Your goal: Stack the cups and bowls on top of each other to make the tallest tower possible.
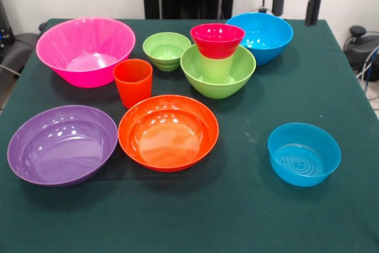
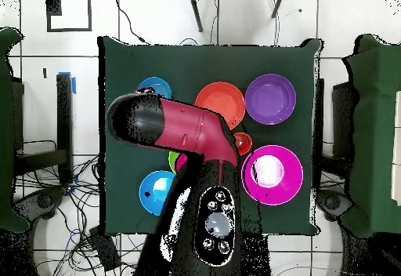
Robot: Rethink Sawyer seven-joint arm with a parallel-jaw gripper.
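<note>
Tower (image 1: 217,57) started only: red bowl (image 1: 217,38) on lime cup (image 1: 217,68) inside green bowl (image 1: 195,75), table (image 1: 237,205) centre-back. Other bowls, orange cup (image 1: 132,82) unstacked. Gripper (image 1: 294,4) raised behind, open and empty.

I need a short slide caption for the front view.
Red bowl on lime cup in green bowl; other bowls scattered.

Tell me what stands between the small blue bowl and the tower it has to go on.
Nothing visible does. In the front view only bare tablecloth lies between the small blue bowl and the tower, whose red bowl sits uncovered on top.
</note>
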